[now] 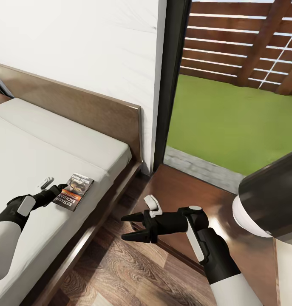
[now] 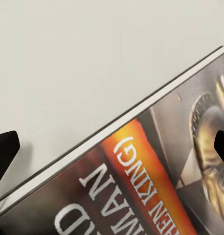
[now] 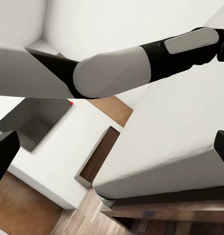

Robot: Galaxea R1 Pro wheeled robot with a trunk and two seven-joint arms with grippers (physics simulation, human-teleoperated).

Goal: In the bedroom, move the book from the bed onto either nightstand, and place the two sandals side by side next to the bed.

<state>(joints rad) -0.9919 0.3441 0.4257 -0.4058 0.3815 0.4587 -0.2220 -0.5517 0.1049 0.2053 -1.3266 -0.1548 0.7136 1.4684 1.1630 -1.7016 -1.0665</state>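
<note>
Near the mattress's side edge, short of the headboard (image 1: 77, 102), the book (image 1: 73, 191) lies flat on the bed (image 1: 43, 144), cover up. My left gripper (image 1: 58, 190) is at the book's end, fingers spread, one black fingertip (image 2: 5, 152) off the cover, the other over it; nothing gripped yet. My right gripper (image 1: 131, 226) hangs released over the wood floor (image 1: 120, 272) beside the nightstand (image 1: 180, 187), fingers parted, holding nothing. Window (image 1: 239, 93) beyond: grass, slatted fence.

Bare mattress (image 1: 31, 148) around book (image 1: 74, 191); headboard (image 1: 90, 110) blocks beyond.
</note>
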